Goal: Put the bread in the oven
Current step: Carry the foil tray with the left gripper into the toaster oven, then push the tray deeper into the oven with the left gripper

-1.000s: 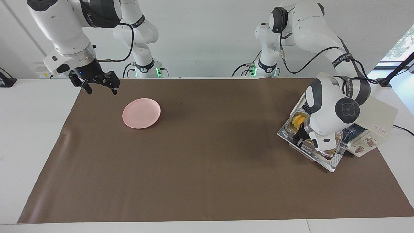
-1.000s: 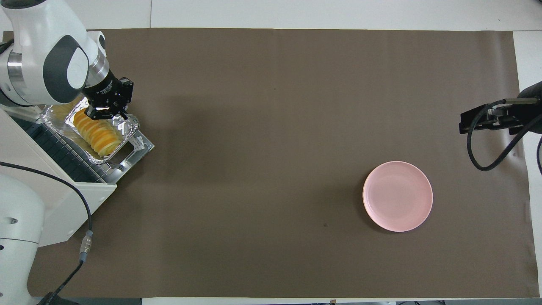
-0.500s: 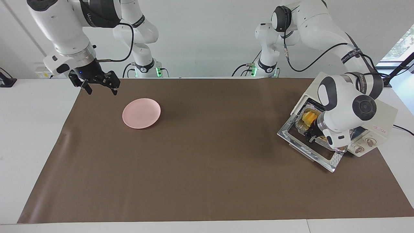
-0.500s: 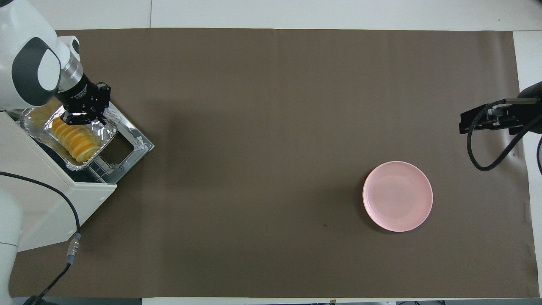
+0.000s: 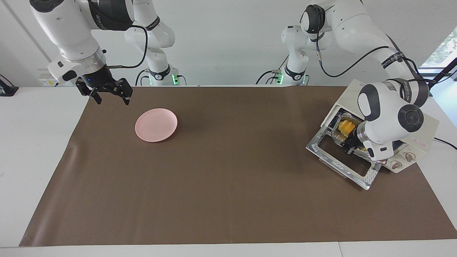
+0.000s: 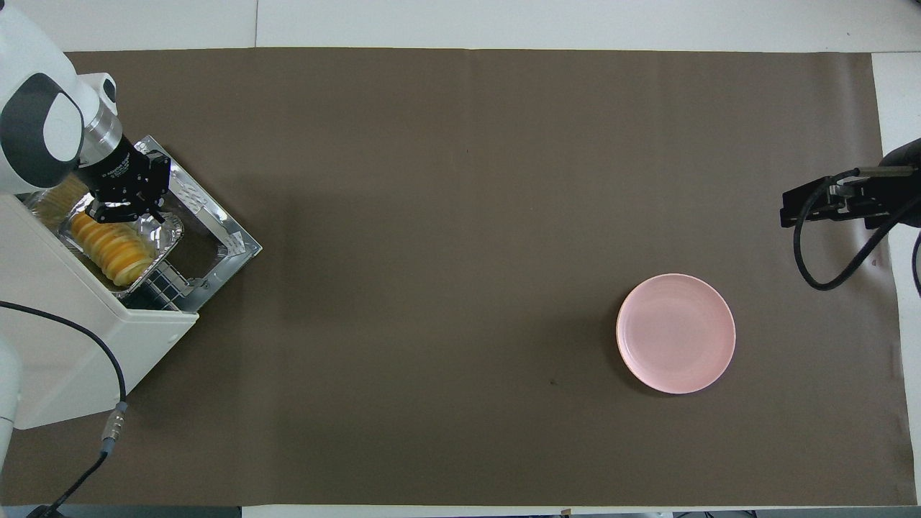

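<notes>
The yellow-orange bread (image 6: 111, 248) lies in a silver foil tray (image 6: 164, 232) that is partly inside the cream-white oven (image 6: 65, 360), at the left arm's end of the table. The oven's glass door (image 6: 219, 234) is dropped open. My left gripper (image 6: 122, 211) is shut on the tray's rim at the oven's mouth, over the door. In the facing view the bread (image 5: 345, 126) shows inside the oven (image 5: 425, 128), partly hidden by the left gripper (image 5: 351, 150). My right gripper (image 5: 109, 94) waits open in the air over the mat's edge at the right arm's end.
A round pink plate (image 5: 156, 125) lies on the brown mat toward the right arm's end, and also shows in the overhead view (image 6: 675, 333). The oven's two knobs (image 5: 401, 160) face the table's middle. A cable (image 6: 108, 432) runs from the oven.
My left gripper has moved toward the oven with the foil tray and bread, sliding them off the open door and deeper into the oven. The right arm has not moved.
</notes>
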`<state>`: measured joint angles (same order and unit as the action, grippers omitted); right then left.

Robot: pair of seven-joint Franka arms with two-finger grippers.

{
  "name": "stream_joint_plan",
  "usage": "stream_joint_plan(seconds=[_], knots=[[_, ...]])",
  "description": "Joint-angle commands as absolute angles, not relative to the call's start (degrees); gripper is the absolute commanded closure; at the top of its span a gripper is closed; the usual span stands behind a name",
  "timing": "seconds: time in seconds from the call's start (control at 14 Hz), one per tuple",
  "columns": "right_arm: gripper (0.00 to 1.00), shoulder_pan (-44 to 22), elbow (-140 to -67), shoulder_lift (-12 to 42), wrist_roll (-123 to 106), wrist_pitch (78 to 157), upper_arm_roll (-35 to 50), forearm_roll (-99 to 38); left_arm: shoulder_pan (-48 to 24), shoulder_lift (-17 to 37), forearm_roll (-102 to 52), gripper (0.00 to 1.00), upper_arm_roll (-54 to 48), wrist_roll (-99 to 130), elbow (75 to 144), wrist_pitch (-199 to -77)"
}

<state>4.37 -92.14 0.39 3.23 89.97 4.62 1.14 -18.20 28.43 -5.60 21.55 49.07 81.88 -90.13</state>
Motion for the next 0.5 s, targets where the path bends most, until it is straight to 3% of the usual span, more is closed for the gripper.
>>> stream_joint_plan(seconds=[0.0, 0.43], knots=[[0.00, 5.01, -93.16, -0.70, 2.11, 89.65, 5.10, 1.58, -18.46, 23.83, -2.73, 1.00, 21.53, 48.87, 89.37, -94.12], [0.00, 5.01, -93.16, -0.70, 2.11, 89.65, 5.10, 1.58, -18.46, 20.84, -2.55, 1.00, 21.53, 48.25, 93.69, -96.07]])
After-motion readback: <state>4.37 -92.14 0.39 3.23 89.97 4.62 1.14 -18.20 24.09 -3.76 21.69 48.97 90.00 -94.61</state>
